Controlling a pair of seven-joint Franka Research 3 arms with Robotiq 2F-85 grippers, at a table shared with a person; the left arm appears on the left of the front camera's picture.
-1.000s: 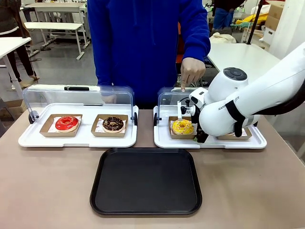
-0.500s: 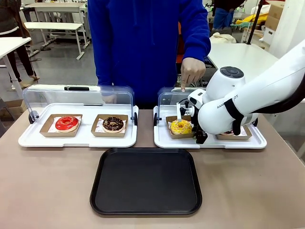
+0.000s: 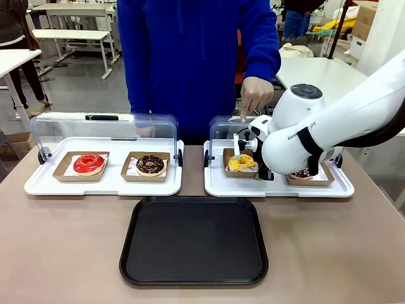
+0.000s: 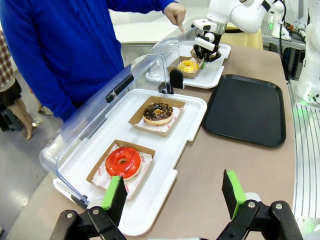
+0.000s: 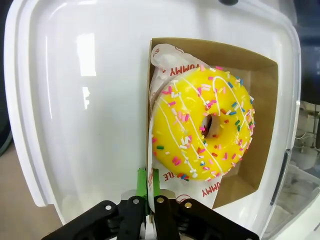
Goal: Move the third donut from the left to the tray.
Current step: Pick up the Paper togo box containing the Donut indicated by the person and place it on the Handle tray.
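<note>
The right gripper (image 5: pixel 149 186) pinches the near wall of the brown holder (image 5: pixel 260 125) carrying the yellow donut (image 3: pixel 241 163), at one o'clock from the bare black tray (image 3: pixel 193 240). The left gripper (image 4: pixel 174 196) hangs open.

I count four donuts: one red-iced donut (image 3: pixel 88 163), two chocolate donuts (image 3: pixel 150 164) (the second (image 3: pixel 302 173) half hidden behind my arm), one yellow donut (image 3: pixel 241 163). Two white trays (image 3: pixel 38 185), two clear lids (image 3: pixel 104 130), one black tray (image 3: pixel 193 240).

Yellow donut (image 3: pixel 242 163) in holder (image 5: pixel 260 145), tray (image 3: pixel 193 240) in front
</note>
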